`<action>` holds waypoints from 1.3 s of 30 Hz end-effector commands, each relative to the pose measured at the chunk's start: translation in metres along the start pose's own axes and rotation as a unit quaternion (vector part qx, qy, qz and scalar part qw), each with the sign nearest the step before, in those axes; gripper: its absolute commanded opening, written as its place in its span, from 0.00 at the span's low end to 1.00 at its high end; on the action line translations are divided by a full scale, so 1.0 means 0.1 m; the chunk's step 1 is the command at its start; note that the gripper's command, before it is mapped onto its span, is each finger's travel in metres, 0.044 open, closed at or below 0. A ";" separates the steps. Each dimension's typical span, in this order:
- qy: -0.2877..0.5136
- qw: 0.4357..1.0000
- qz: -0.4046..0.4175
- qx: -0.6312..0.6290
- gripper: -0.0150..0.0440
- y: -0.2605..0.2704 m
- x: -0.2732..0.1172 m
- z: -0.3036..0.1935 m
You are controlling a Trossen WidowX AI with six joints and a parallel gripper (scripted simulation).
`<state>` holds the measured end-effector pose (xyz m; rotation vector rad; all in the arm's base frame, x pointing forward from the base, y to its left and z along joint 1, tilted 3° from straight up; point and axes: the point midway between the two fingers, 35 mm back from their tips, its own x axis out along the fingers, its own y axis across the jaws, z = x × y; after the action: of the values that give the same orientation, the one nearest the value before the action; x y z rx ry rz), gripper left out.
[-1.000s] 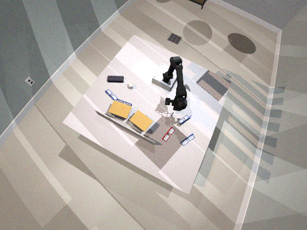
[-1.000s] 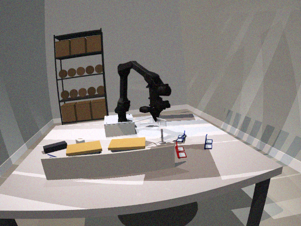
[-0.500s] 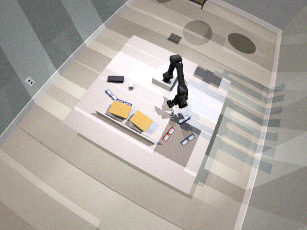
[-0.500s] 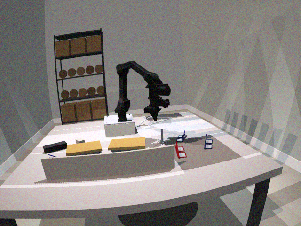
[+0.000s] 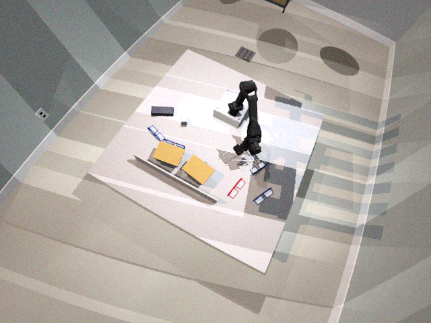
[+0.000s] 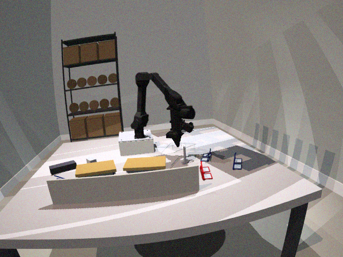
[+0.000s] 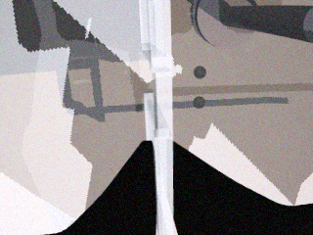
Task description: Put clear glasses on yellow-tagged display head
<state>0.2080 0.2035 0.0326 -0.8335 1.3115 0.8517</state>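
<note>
My gripper (image 6: 177,145) (image 7: 156,149) is shut on the clear glasses (image 7: 163,98), which stand edge-on between the fingertips in the wrist view. In the top and exterior views they show only as thin pale outlines around the fingertips, above the table, so their exact tilt is unclear. A thin grey post (image 6: 184,153) on a round base stands just right of the fingertips in the exterior view. The glasses look clear of any support. No face, ears or yellow tag can be made out, and I cannot tell which stand is the tagged head.
Red glasses (image 5: 235,186) (image 6: 202,169) and blue glasses (image 5: 263,196) lie beyond the post, with another blue pair beside it. Two yellow-topped blocks (image 5: 168,153) (image 5: 198,169) stand behind a long grey wall (image 6: 124,185). A black box (image 5: 161,111) and more blue glasses lie left.
</note>
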 end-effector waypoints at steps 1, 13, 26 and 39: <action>0.002 1.000 -0.002 -0.002 0.25 0.00 0.09 -0.03; 0.002 1.000 -0.002 -0.002 0.25 0.05 0.09 -0.11; 0.002 1.000 -0.002 -0.002 0.25 0.09 0.09 -0.16; 0.003 1.000 -0.002 -0.002 0.25 0.13 0.09 -0.23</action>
<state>0.1904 0.1929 0.0228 -0.8377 1.3062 0.8549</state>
